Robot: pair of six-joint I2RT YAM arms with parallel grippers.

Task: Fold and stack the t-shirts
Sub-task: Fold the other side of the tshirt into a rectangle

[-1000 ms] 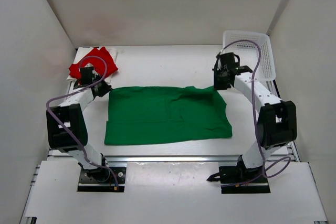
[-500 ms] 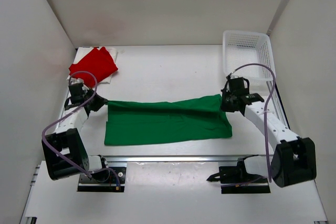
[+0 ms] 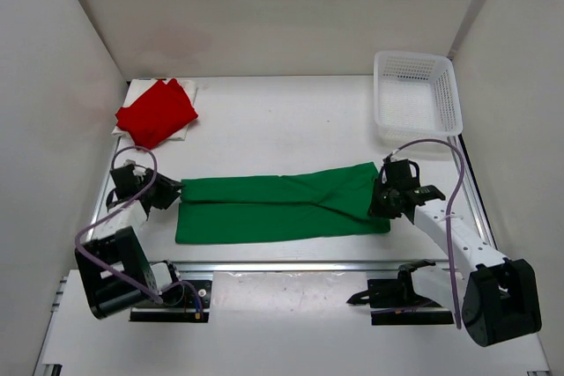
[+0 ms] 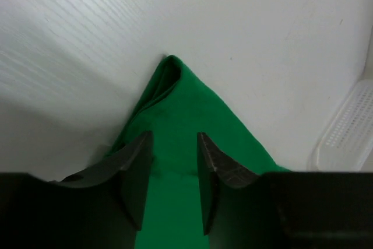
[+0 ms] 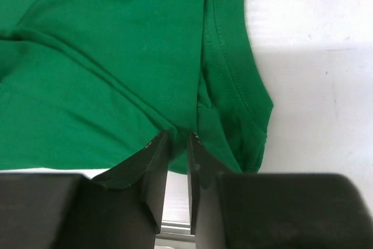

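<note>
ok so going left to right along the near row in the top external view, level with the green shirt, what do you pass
left gripper → green t-shirt → right gripper

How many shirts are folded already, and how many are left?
Two look done: the red t-shirt lies folded on the cream-white t-shirt. The green t-shirt is folded once lengthwise, left gripper and right gripper at its ends. It needs more folds, then stacking.

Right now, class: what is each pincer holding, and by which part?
Left pincer: nothing; its jaws stand apart over the green t-shirt's folded corner. Right pincer: jaws barely parted at the shirt's right edge; whether it grips cannot be told.
</note>
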